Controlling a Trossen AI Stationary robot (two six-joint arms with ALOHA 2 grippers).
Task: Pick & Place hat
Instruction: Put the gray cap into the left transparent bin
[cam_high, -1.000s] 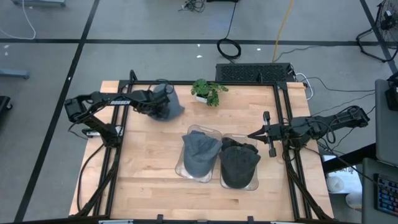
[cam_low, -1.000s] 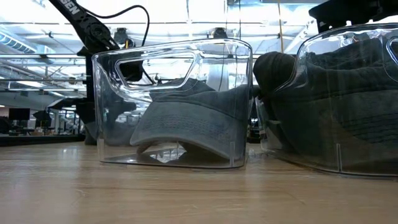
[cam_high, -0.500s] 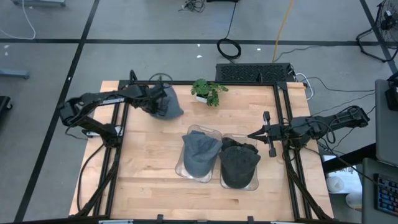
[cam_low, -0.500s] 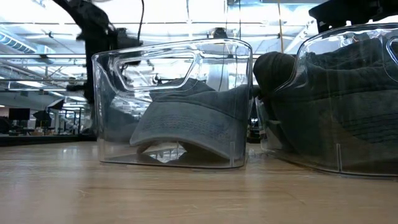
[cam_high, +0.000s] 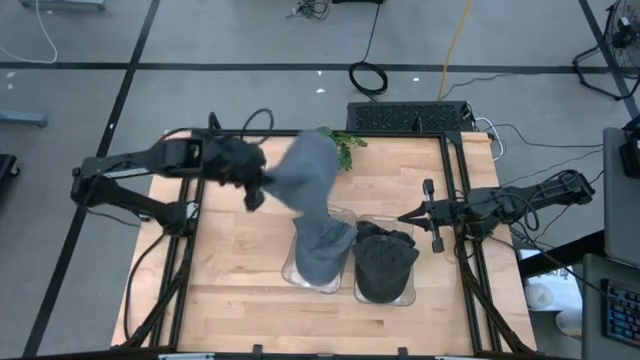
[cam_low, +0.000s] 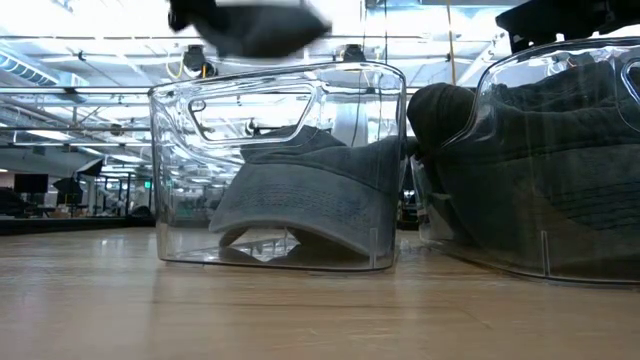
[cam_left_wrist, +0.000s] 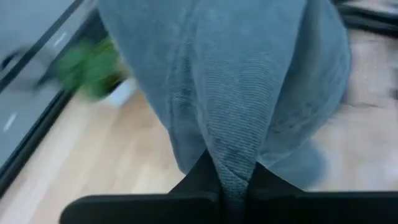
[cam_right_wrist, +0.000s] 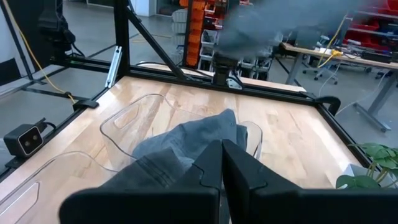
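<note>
My left gripper (cam_high: 262, 182) is shut on a blue-grey hat (cam_high: 305, 180), carried in the air over the far end of the left clear bin (cam_high: 340, 215). The low view shows this hat (cam_low: 260, 25) blurred above that bin (cam_low: 175, 170). A second grey-blue hat (cam_high: 320, 250) lies inside the left bin. A dark hat (cam_high: 385, 262) fills the right clear bin (cam_high: 360, 292). My right gripper (cam_high: 403, 216) is shut at the right bin's far right side, just over the dark hat (cam_right_wrist: 180, 149). My left gripper pinches a raised fold of the blue-grey hat (cam_left_wrist: 231, 168) between its two fingers (cam_left_wrist: 200, 177). The hat is lifted clear of the table and stretches away from the fingers toward the bins. My right gripper: I cannot tell whether its shut fingers touch the dark hat.
A small potted plant (cam_high: 335, 147) stands at the table's far edge, right behind the carried hat. The two bins sit side by side in the table's middle. Bare wood (cam_high: 235, 270) lies left of and near the bins. Black frame rails (cam_high: 190, 250) run along both sides.
My left gripper has risen from the table's far left area and swung right toward the bins, now shut on the blue-grey hat. The hat has come up with it and now hangs blurred over the left bin's far end.
</note>
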